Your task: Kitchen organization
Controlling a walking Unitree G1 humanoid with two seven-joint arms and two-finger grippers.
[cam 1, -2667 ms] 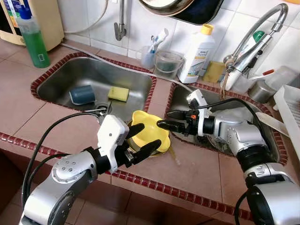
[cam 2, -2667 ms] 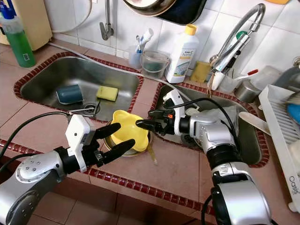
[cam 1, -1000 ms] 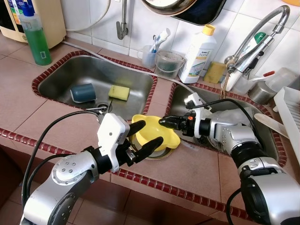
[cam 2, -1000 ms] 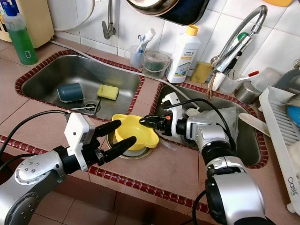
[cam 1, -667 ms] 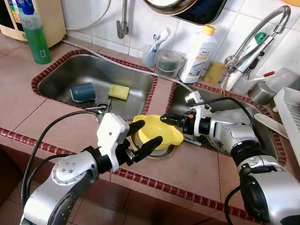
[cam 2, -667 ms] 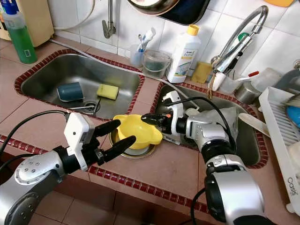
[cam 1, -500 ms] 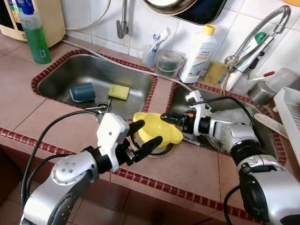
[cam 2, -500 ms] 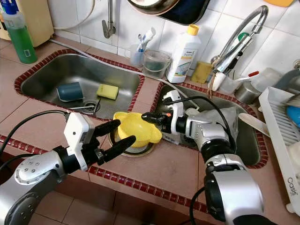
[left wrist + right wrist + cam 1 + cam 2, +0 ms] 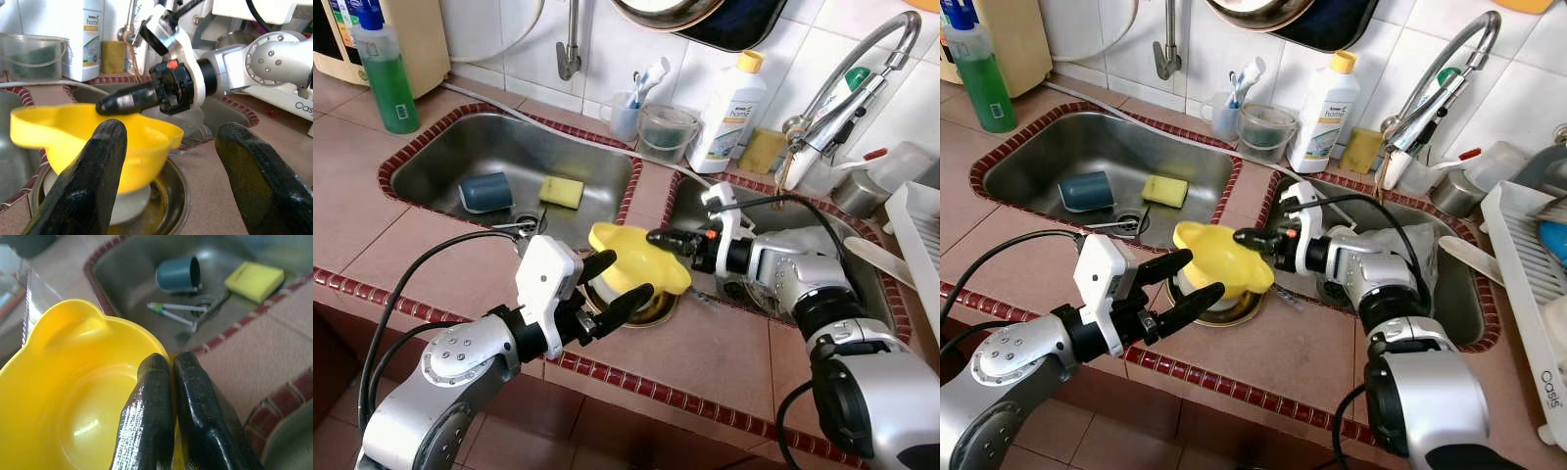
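Note:
A yellow plastic bowl (image 9: 636, 266) hangs tilted just above a round metal dish (image 9: 656, 309) on the tiled counter between the two sinks. My right gripper (image 9: 658, 238) is shut on the bowl's far rim; the right wrist view has its fingertips (image 9: 156, 369) pinched together over the yellow rim (image 9: 73, 396). My left gripper (image 9: 626, 275) stands open at the bowl's near side. One of its fingers crosses in front of the bowl and the other lies lower, by the dish. In the left wrist view the bowl (image 9: 73, 137) sits between and beyond those spread fingers (image 9: 88, 181).
The left sink (image 9: 431, 166) holds a blue cup (image 9: 485, 194), a yellow sponge (image 9: 561, 193) and a utensil by the drain. A green soap bottle (image 9: 386, 73) stands far left, a white bottle (image 9: 729, 103) and a faucet (image 9: 847, 83) at the back, a dish rack (image 9: 920, 235) on the right.
My right gripper has tipped the yellow bowl over toward the left. My left gripper has stayed open in place.

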